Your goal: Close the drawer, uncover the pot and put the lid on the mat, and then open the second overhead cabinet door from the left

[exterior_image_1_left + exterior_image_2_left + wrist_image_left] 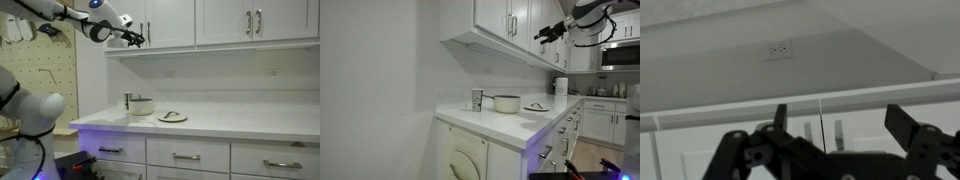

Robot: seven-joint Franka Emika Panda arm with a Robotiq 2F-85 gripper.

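Observation:
The cream pot [142,105] stands uncovered on the white counter, also the pot [506,103]. To its right the pale lid [172,115] lies on the brown mat, and the lid [535,106] shows there too. Drawer fronts [186,156] under the counter sit flush. My gripper [135,39] is raised in front of the overhead cabinets, close to the second door [170,22] and its handle [148,30]. In the wrist view the gripper [838,112] is open and empty, with two silver handles [838,135] and a door seam between its fingers [781,112].
More overhead doors [255,20] run to the right. A wall outlet [779,47] sits on the backsplash. A pegboard with tools [35,60] hangs at the left. A microwave [620,55] and further cabinets stand beyond the counter.

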